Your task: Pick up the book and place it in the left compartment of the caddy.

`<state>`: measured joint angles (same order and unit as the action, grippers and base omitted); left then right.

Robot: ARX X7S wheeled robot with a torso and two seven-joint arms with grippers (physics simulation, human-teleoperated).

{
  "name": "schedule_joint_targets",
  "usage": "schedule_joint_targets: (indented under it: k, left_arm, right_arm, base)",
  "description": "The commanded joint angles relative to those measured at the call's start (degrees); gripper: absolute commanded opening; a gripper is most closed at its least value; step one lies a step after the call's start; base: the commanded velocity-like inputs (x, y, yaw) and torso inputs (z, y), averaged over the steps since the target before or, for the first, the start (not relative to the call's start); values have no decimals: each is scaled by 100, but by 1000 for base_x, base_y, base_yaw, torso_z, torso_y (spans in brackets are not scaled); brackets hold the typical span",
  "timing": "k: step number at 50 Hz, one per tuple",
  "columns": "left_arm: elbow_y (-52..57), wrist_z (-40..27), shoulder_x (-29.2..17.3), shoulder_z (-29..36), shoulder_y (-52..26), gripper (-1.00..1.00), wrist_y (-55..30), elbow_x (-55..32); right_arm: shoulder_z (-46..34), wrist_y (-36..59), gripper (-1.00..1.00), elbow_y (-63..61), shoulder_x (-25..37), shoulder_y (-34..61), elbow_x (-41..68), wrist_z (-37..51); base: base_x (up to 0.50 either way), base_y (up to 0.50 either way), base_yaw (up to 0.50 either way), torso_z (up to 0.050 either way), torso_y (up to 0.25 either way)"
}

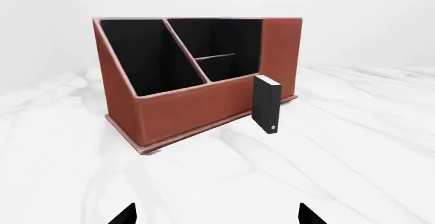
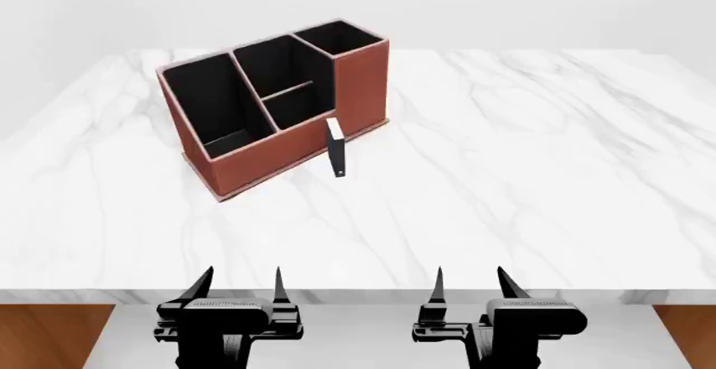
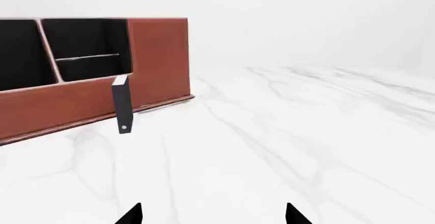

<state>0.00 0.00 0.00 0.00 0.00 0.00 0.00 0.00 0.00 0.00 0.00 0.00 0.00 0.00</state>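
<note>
Two grippers are waiting at the near edge of the desk (image 2: 537, 176), well apart from everything on it, and both are holding nothing. The left gripper (image 2: 238, 283) is keeping its jaws spread, and the right gripper (image 2: 469, 282) is showing the same open gap, probably so that either arm is ready to go forward.

The book (image 2: 335, 148) is standing upright on its short end, just beside the front wall of the caddy (image 2: 293, 144), near the caddy's taller end. I cannot tell whether it is touching that wall or only standing very close. Its black cover is facing sideways and its white page edges are showing at the top in the left wrist view.

The caddy is sitting turned at an angle, so the left compartment (image 2: 207, 101) is lying at the end farthest from the book, open upward and holding nothing. In my judgement the task is not yet begun, and standing upright, the book is offering its thin sides to a pinch.
</note>
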Motion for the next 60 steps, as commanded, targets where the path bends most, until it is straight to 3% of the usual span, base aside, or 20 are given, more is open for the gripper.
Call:
schedule_joint_targets:
  k: [1,10,15,45,48,55,60]
  left_arm:
    - [-230,-26,-82,73,-65,100,43,-230]
    - [-330,-486,-218,313,-79,100,-24,-51]
    - [-313,-156,-82,151,-29,100,153,-24]
    - [-329,-510,-428,628,-46,100,122,-285]
    - [73,-488,-437,588,-40,100,-372,-486]
    - [2839,-818,-666,254,-860,100,-3364,-981]
    - [2584,-862,-710,310,-1009,100,-3152,-888]
  right_arm:
    - [-114,-27,100,117,82,84,4,203]
    - [-278,-139,100,313,244,57,150,404]
    - [-69,-3,100,245,78,66,9,277]
    - [-660,96,100,113,433,-13,142,672]
    - [-689,760,100,-352,492,50,269,617]
    - [-593,3895,100,-2624,652,1019,330,859]
    - [-516,4104,100,-2807,687,1205,565,700]
  base:
    - [0,0,0,0,0]
    - [0,0,0,0,0]
    - [0,0,0,0,0]
    - [0,500,0,0,0]
    - [5,240,0,0,0]
    - [0,0,0,0,0]
    - [279,0,0,0,0]
